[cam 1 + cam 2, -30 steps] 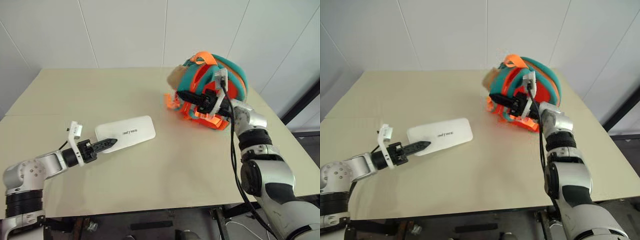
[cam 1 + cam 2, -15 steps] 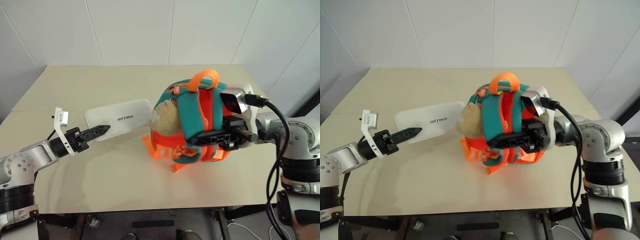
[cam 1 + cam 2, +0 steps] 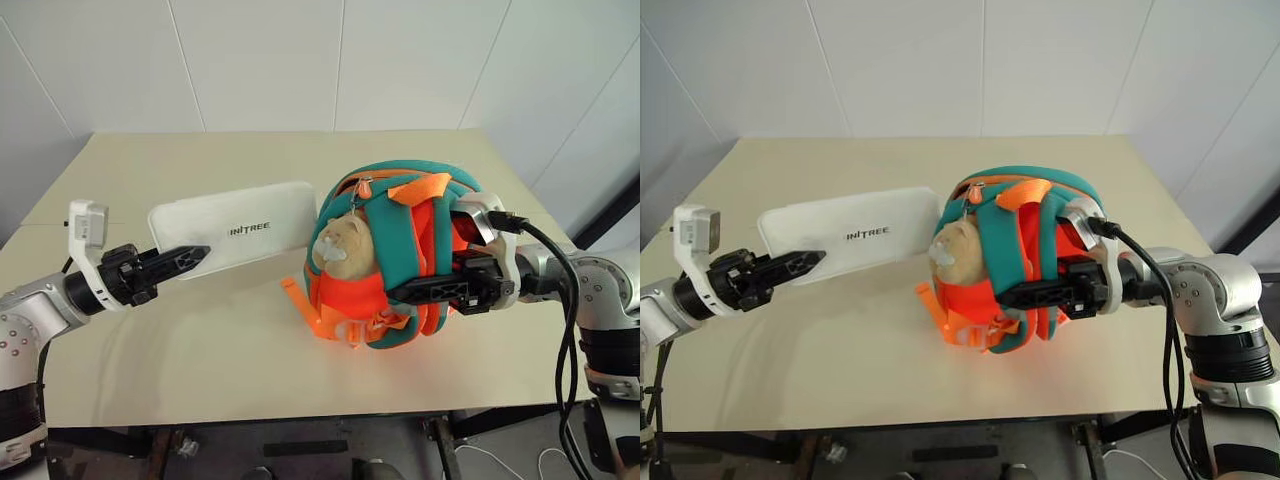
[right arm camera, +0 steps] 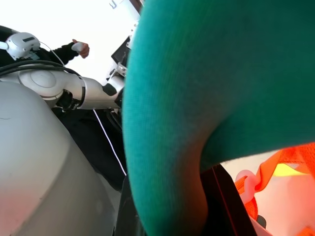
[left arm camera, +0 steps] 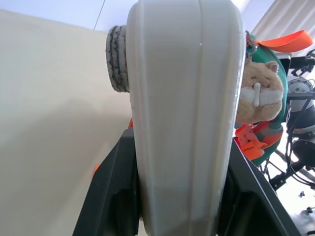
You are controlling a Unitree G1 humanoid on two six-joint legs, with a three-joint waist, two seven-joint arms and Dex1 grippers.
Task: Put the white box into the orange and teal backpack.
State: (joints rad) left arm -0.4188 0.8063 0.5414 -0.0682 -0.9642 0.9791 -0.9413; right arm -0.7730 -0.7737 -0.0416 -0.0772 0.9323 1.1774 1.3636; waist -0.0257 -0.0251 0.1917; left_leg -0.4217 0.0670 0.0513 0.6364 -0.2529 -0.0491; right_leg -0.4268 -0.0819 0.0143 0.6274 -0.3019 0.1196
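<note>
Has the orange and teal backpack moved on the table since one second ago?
Yes. The orange and teal backpack, gripped by the right hand, has come from the table's far right corner toward its middle and near edge, close to the white box.

Both arms are glossy silver-grey shells with black ribbed bands at the joints. The left gripper (image 3: 185,256) has slim black fingers on a black wrist block, a small white box at its 11 o'clock. The right gripper (image 3: 415,292) is black too; thick black cables loop toward 5 o'clock.
</note>
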